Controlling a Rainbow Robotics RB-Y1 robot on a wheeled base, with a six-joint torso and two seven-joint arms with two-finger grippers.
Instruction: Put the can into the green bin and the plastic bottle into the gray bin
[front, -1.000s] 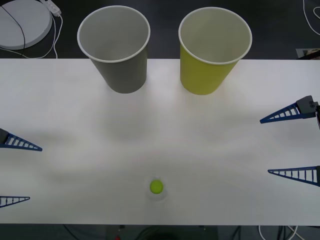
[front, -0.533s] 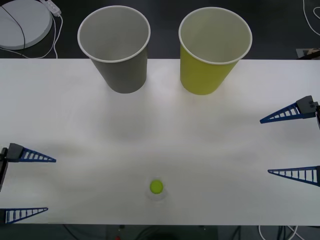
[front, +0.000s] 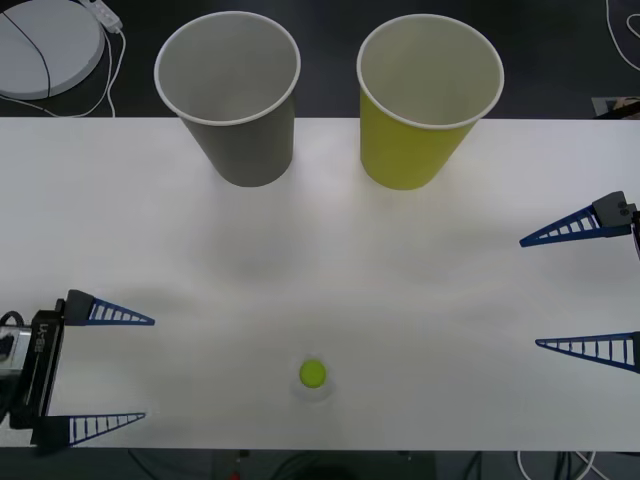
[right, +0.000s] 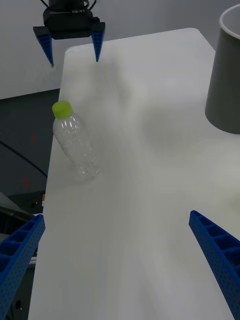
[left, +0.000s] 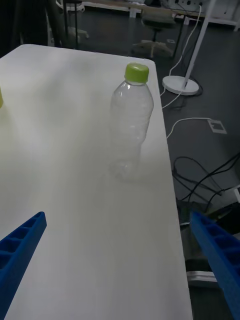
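The left gripper (front: 120, 368), fingers apart, hovers over the table's (front: 400, 280) near left corner, the bottle (front: 313, 376) upright at the near edge, gray bin (front: 232, 95) and green bin (front: 425, 100) along the far edge, right gripper (front: 575, 288) spread by the right edge.

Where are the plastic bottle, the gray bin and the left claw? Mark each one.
plastic bottle (front: 313, 374): front view, on its lime-green cap.
gray bin (front: 248, 150): front view, on its outer wall.
left claw (front: 126, 368): front view, midway between its open fingertips.
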